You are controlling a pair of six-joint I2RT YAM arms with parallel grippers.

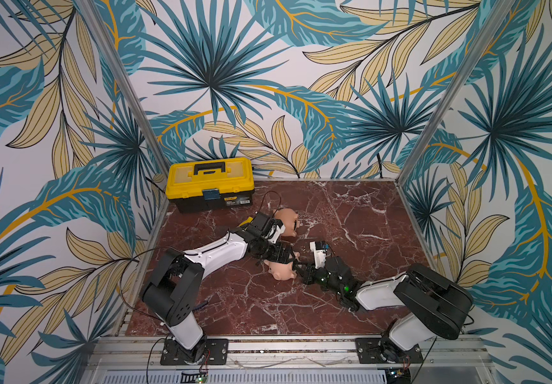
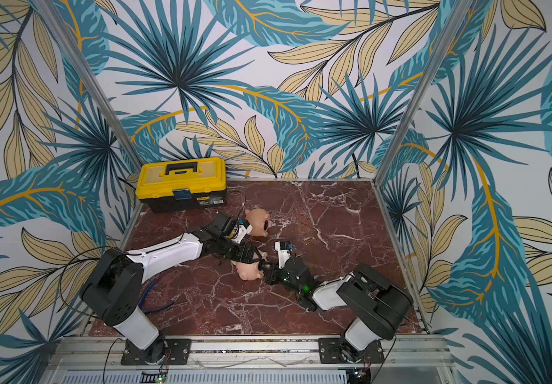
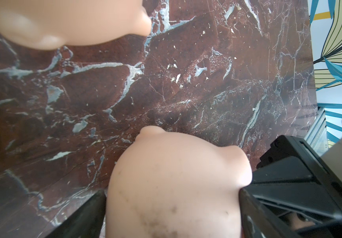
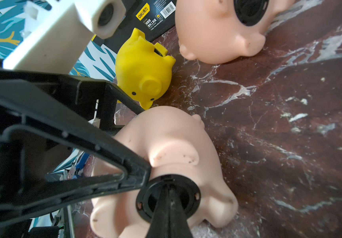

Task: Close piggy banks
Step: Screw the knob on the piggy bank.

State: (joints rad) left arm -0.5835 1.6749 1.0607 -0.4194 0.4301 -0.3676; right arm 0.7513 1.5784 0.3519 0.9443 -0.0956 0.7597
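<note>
At mid-counter (image 1: 351,216), the left tool (image 3: 171,194) clasps the pale pink piggy bank (image 4: 166,134). It lies on its side, belly hole facing the right tool (image 4: 166,190), which is clenched on the black plug (image 4: 188,185) at that hole. The press should probably run straight toward the left tool.

Left gripper (image 3: 171,208) wide, gripping; right gripper (image 4: 167,197) closed.

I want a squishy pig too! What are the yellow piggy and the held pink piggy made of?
Yellow piggy: probably moulded plastic or rubber, matte; smooth skin, dull highlights. Held pink piggy: likely the same, slightly glossier, with dirt specks. Squishiness cannot be told.
</note>
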